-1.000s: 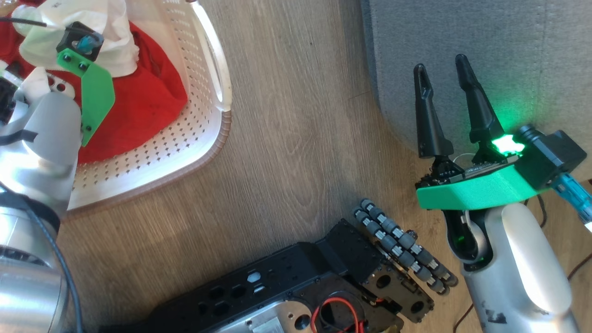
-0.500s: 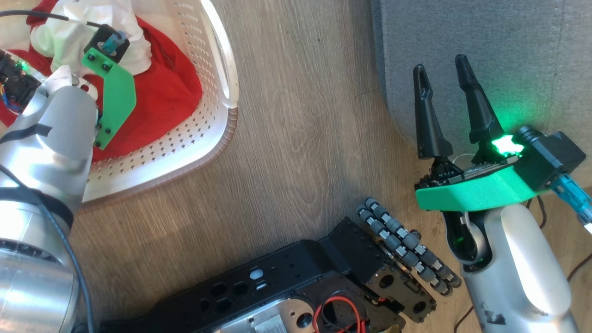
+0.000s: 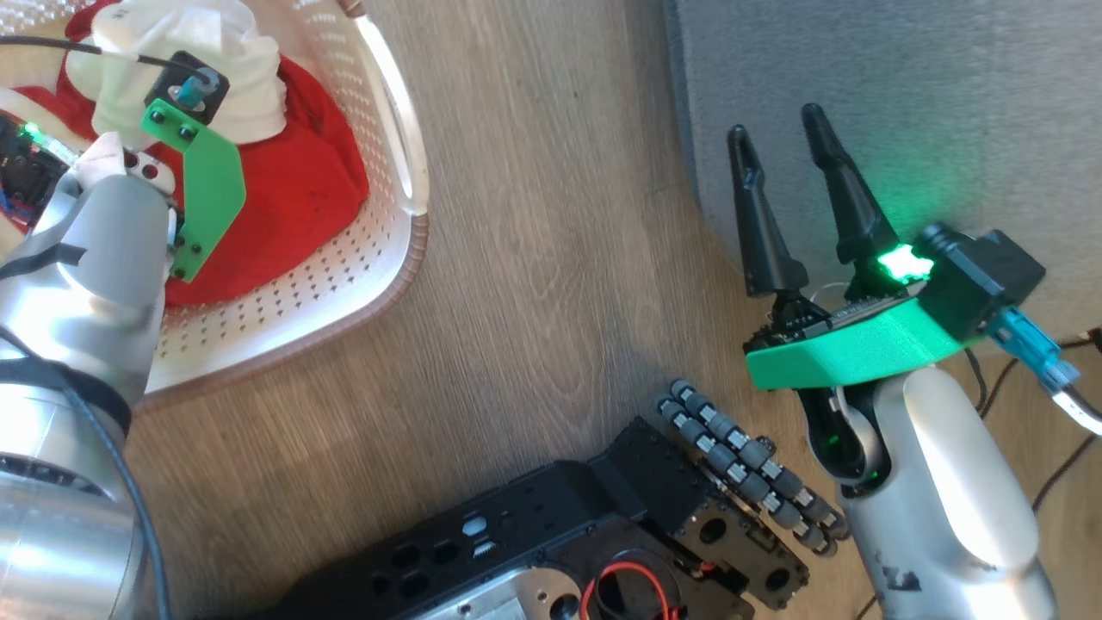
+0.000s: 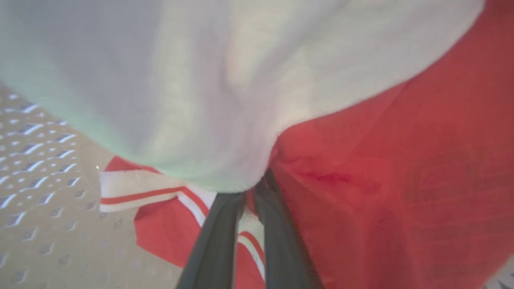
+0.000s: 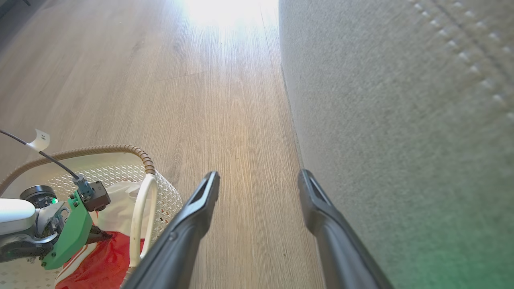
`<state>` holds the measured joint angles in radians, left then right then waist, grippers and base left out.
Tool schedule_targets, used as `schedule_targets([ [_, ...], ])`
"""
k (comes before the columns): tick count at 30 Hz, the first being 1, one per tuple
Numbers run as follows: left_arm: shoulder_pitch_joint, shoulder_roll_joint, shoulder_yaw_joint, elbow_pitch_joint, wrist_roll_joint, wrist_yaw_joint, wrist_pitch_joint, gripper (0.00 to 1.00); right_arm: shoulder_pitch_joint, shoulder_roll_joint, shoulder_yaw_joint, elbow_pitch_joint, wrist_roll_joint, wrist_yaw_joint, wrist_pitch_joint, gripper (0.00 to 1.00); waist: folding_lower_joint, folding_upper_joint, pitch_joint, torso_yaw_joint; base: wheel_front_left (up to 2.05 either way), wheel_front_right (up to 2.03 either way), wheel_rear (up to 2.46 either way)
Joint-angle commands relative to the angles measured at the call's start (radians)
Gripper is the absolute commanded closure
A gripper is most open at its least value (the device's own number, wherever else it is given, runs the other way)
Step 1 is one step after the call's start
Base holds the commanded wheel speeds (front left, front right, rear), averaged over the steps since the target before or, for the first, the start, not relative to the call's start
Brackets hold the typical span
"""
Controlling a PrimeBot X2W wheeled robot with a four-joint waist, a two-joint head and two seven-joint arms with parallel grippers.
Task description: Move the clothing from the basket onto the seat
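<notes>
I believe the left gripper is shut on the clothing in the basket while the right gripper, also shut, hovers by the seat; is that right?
Not quite: the right wrist view shows the right gripper open, fingers well apart, by the seat. The left gripper is indeed shut on the clothing in the basket.

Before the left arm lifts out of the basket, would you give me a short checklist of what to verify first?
1. Left gripper closed on the clothing: ok, fingers nearly together, tips buried in fabric.
2. Which piece is pinched, white cloth or red garment: cannot tell.
3. Right gripper open, away from the basket: ok.
4. Seat bare where visible: ok.
5. Cable across the white cloth free of snagging: cannot tell.
</notes>
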<state>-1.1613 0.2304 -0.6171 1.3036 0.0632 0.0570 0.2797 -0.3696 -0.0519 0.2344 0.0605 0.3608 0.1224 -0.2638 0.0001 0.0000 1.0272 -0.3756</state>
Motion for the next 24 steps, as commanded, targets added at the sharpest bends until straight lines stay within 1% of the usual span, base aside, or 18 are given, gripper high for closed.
schedule_targets([
  [1, 0.034, 0.020, 0.014, -0.013, -0.011, 0.016, -0.020, 1.00, 0.005, 0.002, 0.010, -0.013, 0.004, 0.008, 0.002, 0.00, -0.0001, 0.0000, -0.019, -0.006, 0.00, 0.00, 0.00],
  [3, 0.046, 0.002, 0.025, -0.013, -0.028, 0.040, -0.054, 1.00, 0.004, 0.002, -0.004, -0.008, -0.008, 0.008, 0.002, 0.00, -0.0001, 0.0000, -0.054, 0.008, 0.00, 0.00, 0.00],
  [4, 0.056, -0.008, 0.027, -0.013, -0.034, 0.046, -0.071, 1.00, 0.006, 0.002, -0.012, -0.007, -0.014, 0.008, 0.002, 0.00, -0.0001, 0.0000, -0.074, 0.017, 0.00, 0.00, 0.00],
  [8, 0.103, -0.036, 0.041, -0.013, -0.066, 0.049, -0.153, 1.00, 0.021, 0.002, -0.027, 0.003, -0.047, 0.008, 0.002, 0.00, -0.0001, 0.0000, -0.165, 0.046, 0.00, 0.00, 0.00],
  [15, 0.201, -0.103, 0.074, -0.024, -0.129, 0.067, -0.383, 1.00, 0.077, -0.005, -0.057, 0.019, -0.095, 0.008, 0.002, 0.00, -0.0001, 0.0000, -0.344, 0.117, 0.00, 0.00, 0.00],
  [19, 0.277, -0.134, 0.097, -0.027, -0.175, 0.054, -0.500, 1.00, 0.125, -0.019, -0.055, 0.042, -0.115, 0.008, 0.002, 0.00, -0.0001, 0.0000, -0.467, 0.157, 0.00, 0.00, 0.00],
  [22, 0.336, -0.152, 0.110, -0.053, -0.203, 0.046, -0.534, 1.00, 0.171, -0.028, -0.054, 0.056, -0.124, 0.008, 0.002, 0.00, -0.0001, 0.0000, -0.562, 0.185, 0.00, 0.00, 0.00],
  [24, 0.375, -0.160, 0.122, -0.098, -0.224, 0.043, -0.540, 1.00, 0.200, -0.038, -0.050, 0.063, -0.133, 0.008, 0.002, 0.00, -0.0001, 0.0000, -0.618, 0.201, 0.00, 0.00, 0.00],
])
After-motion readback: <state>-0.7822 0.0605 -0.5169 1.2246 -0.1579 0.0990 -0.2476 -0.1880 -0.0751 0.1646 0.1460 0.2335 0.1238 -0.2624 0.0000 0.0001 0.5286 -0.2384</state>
